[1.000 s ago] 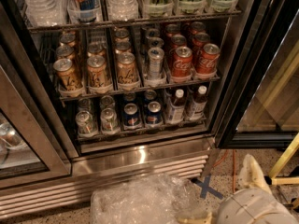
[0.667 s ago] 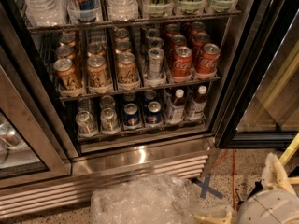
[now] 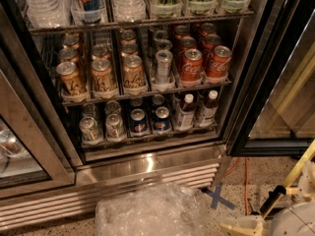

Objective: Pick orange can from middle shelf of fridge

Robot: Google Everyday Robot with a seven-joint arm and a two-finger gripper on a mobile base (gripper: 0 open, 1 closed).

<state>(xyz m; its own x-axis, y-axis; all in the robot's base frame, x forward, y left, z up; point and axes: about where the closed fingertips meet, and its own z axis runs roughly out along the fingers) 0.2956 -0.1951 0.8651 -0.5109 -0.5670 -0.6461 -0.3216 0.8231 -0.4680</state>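
Orange can [image 3: 101, 75] well up-left of fingers [image 3: 241, 227]

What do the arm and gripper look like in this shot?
Only a little of the arm shows, low in the bottom-right corner, on the floor side of the fridge front. The arm is a rounded white shell with a smooth casing. A short black cylindrical piece sticks up at an angle behind it. The gripper is pale cream plastic, at the frame's bottom edge. No markings or cables can be made out.
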